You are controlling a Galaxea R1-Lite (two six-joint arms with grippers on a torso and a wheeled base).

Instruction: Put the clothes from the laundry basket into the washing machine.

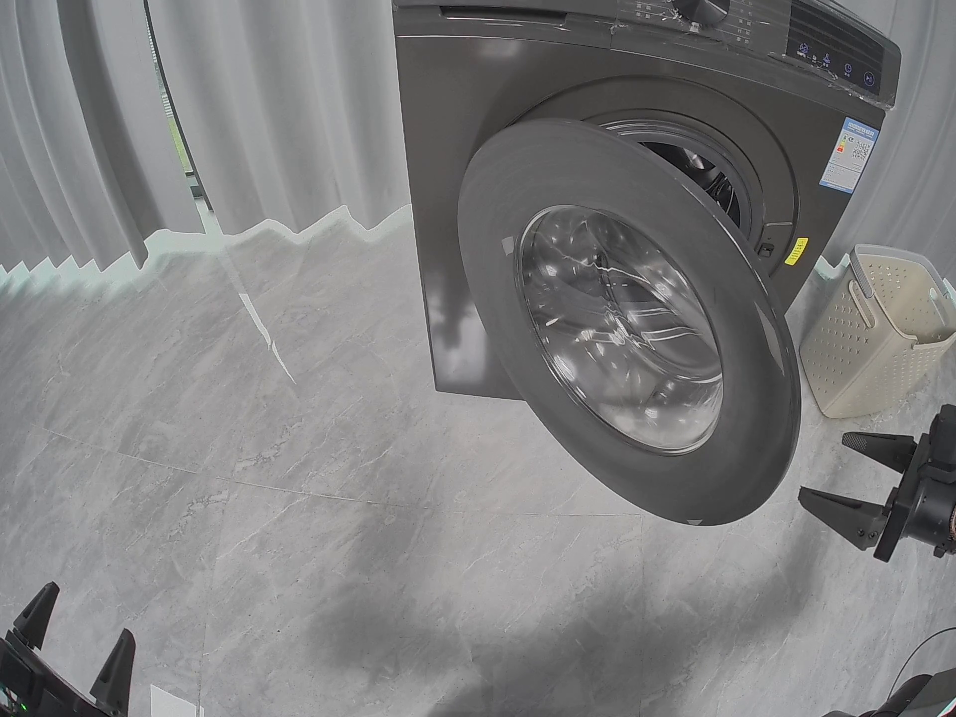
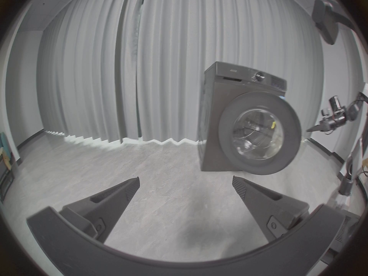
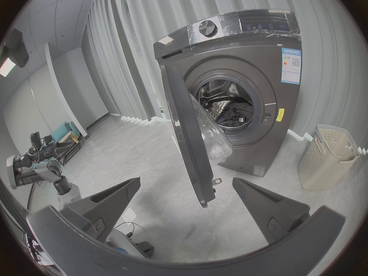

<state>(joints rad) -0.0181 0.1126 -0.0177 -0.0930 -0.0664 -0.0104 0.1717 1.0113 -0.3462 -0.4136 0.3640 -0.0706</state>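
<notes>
A dark grey washing machine (image 1: 478, 151) stands against the curtain, its round door (image 1: 627, 321) swung open toward me. Dark clothes (image 3: 234, 115) lie inside the drum (image 3: 226, 108). A cream laundry basket (image 1: 881, 336) stands on the floor to the right of the machine; I cannot see any clothes in it. My right gripper (image 1: 846, 475) hangs open and empty near the door's lower right rim. At the lower left, my left gripper (image 1: 78, 629) is open and empty, far from the machine (image 2: 245, 115).
Pale pleated curtains (image 1: 199, 82) hang behind and to the left of the machine. Grey marble-patterned floor (image 1: 299, 470) lies open in front and to the left. The open door juts out into the space ahead of me.
</notes>
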